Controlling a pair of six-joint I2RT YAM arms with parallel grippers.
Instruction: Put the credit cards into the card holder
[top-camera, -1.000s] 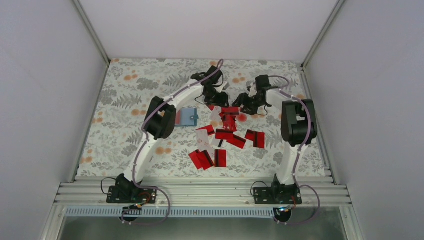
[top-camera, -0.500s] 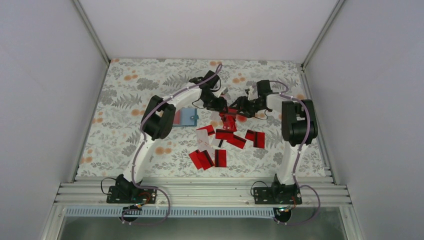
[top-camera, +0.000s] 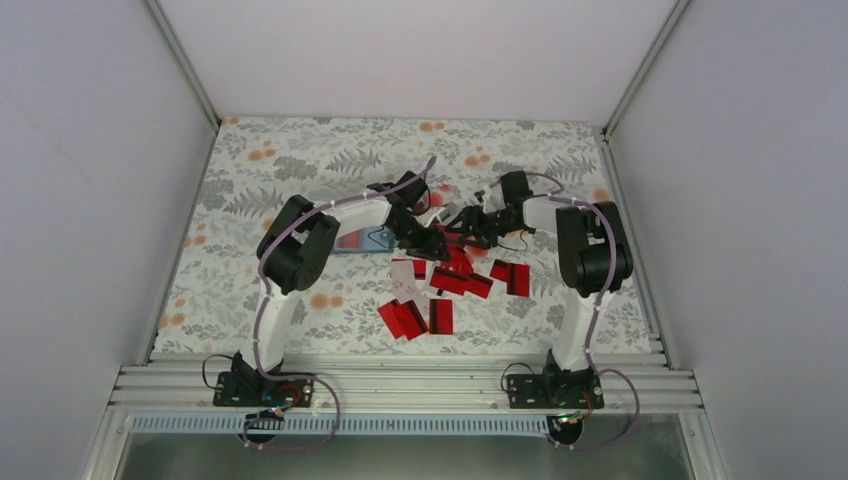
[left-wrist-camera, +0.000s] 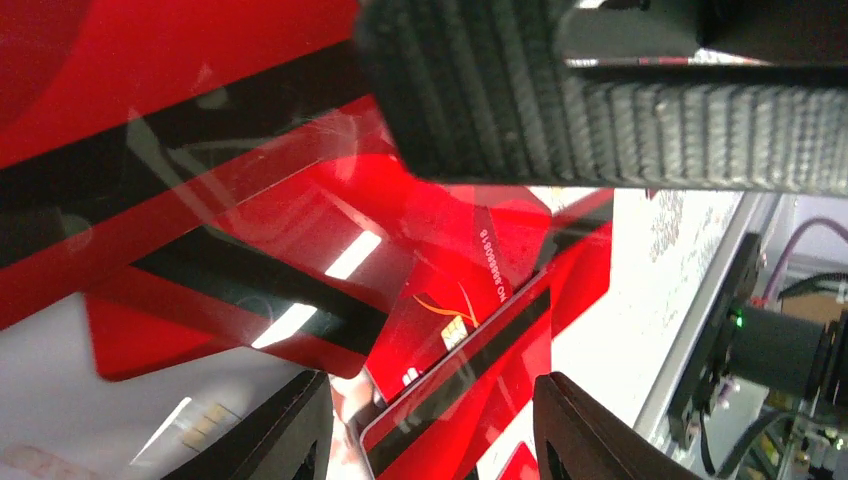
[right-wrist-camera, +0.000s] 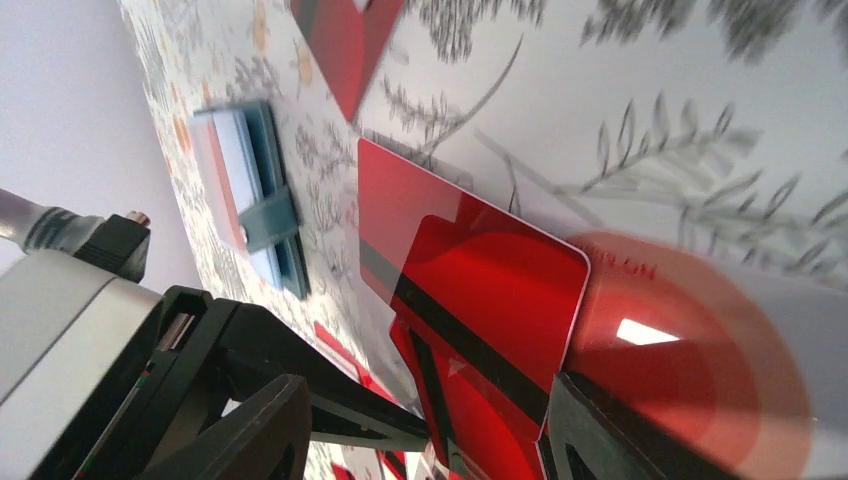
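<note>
Several red credit cards (top-camera: 462, 280) with black stripes lie scattered mid-table, and a few show a pale face (top-camera: 404, 276). The teal-blue card holder (top-camera: 362, 241) lies left of them, partly hidden under my left arm; in the right wrist view the card holder (right-wrist-camera: 250, 190) lies flat. My left gripper (top-camera: 428, 243) is open and low over the pile, with a striped card (left-wrist-camera: 470, 400) lying loose between its fingers (left-wrist-camera: 590, 430). My right gripper (top-camera: 460, 222) faces it, open. A red card (right-wrist-camera: 480, 290) lies between its fingers (right-wrist-camera: 620, 430), its corner by the right one.
The right gripper's ribbed finger (left-wrist-camera: 600, 100) fills the top of the left wrist view, very close. More cards lie nearer the arm bases (top-camera: 415, 317) and to the right (top-camera: 511, 277). Grey walls (top-camera: 100, 200) enclose the floral table (top-camera: 260, 170).
Both grippers came from the far middle of the table toward me and over the card pile, ending almost touching. The left arm now covers part of the card holder.
</note>
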